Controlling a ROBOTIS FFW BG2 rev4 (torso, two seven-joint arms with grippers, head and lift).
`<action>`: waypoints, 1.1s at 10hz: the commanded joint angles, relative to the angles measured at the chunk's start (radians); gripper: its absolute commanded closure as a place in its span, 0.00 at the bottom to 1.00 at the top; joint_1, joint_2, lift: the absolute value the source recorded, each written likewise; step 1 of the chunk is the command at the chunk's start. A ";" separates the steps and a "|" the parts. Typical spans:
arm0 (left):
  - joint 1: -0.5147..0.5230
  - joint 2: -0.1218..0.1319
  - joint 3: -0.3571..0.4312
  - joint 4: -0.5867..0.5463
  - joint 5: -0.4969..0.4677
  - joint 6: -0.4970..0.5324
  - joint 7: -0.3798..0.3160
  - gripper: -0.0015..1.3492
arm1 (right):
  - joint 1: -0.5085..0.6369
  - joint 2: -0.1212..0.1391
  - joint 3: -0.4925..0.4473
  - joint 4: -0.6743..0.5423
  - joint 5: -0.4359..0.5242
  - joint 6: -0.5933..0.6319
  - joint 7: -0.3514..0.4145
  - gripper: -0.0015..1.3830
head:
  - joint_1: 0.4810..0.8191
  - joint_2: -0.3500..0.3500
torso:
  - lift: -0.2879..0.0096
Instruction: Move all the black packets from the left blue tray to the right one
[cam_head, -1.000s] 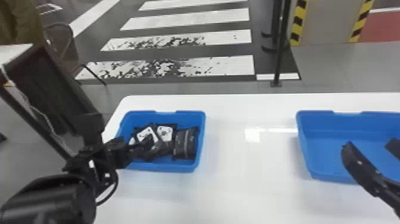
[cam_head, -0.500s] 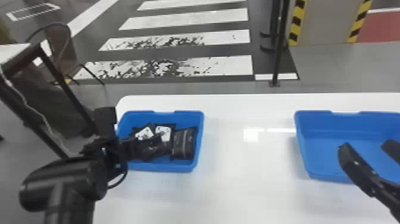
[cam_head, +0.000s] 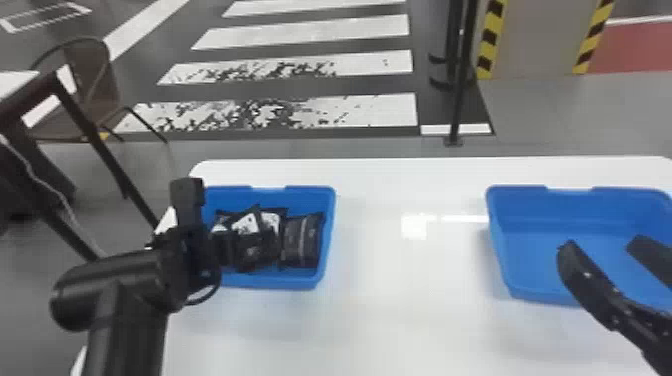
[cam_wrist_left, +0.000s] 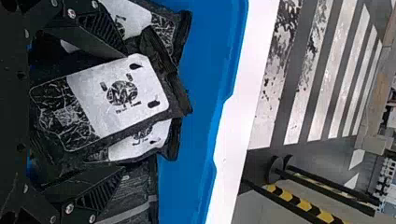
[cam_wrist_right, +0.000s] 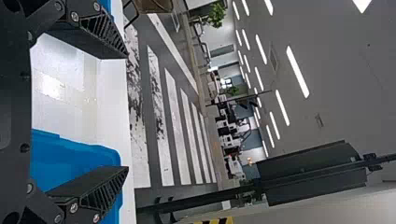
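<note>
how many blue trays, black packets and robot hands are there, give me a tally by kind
blue trays: 2
black packets: at least 4, the pile may hide more
robot hands: 2
total: at least 8

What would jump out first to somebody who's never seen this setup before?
Probably the two bright blue trays on the white table: the left tray holding a jumble of black packets with white labels on some, the right tray with the open right claw over it in the head view. Next, likely the bold white crosswalk stripes on the dark floor beyond the table.
</note>
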 joint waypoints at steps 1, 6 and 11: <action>-0.008 0.003 -0.005 0.013 0.020 0.018 0.000 0.28 | 0.002 -0.001 0.000 -0.002 -0.002 0.001 0.000 0.13 | 0.63 0.74 | 0.50; 0.031 0.009 -0.009 0.030 0.086 -0.029 -0.012 0.90 | 0.004 -0.004 0.000 0.000 -0.012 0.001 0.000 0.15 | 0.63 0.71 | 0.50; 0.196 0.023 0.029 -0.230 0.247 0.023 -0.080 0.90 | 0.002 -0.004 0.008 -0.010 -0.018 0.001 0.000 0.15 | 0.63 0.68 | 0.50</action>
